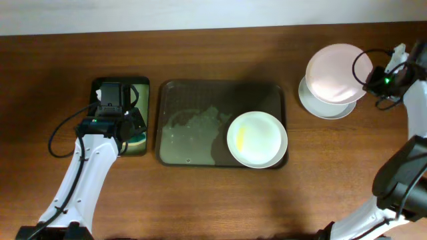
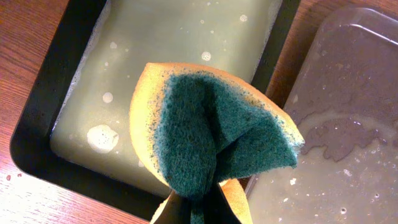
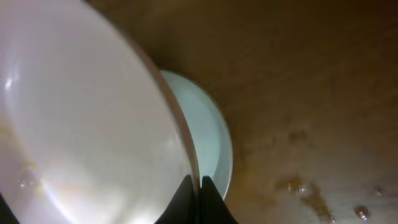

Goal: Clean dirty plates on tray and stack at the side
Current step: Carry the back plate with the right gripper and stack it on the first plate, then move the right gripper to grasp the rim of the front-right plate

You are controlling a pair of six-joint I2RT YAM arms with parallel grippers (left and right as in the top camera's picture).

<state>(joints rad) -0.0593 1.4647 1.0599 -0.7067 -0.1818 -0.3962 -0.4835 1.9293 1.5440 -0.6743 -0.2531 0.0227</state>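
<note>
The large dark tray (image 1: 180,93) is wet with soapy smears; it also shows in the left wrist view (image 2: 348,112). One white plate (image 1: 257,139) with a yellow smear lies at its right end. My right gripper (image 1: 369,80) is shut on the rim of a second white plate (image 1: 333,72), held just above a greyish plate (image 1: 327,108) on the table at the right. In the right wrist view the held plate (image 3: 81,124) covers most of the lower plate (image 3: 208,137). My left gripper (image 1: 130,130) is shut on a folded green and yellow sponge (image 2: 211,137).
A small narrow dark tray (image 2: 81,74) of soapy water sits left of the large tray, under the sponge. Water drops (image 3: 298,186) lie on the wooden table near the plates at the right.
</note>
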